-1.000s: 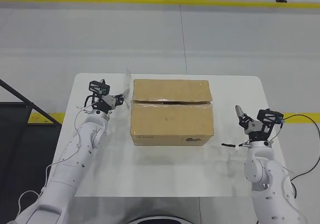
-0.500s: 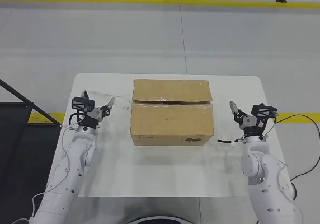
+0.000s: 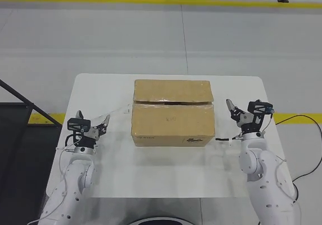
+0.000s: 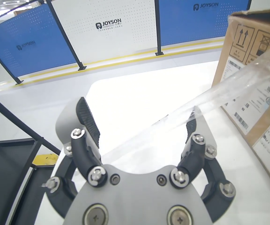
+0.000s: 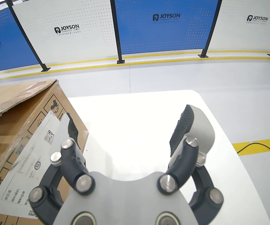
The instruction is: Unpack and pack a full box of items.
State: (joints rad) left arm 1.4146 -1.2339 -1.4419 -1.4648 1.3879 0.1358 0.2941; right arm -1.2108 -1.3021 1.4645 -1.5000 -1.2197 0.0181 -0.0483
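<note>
The left gripper (image 4: 137,111) has its fingers spread, and a clear tape strip (image 4: 231,87) runs from one fingertip to the cardboard box (image 3: 172,115). The right gripper (image 5: 128,114) is also spread, just beside the box's opposite end. The box sits on a white table (image 3: 166,169). Beyond the box are a grey floor (image 3: 93,45), a yellow line (image 5: 172,58) and blue-and-white perforated panels (image 5: 163,31).
</note>
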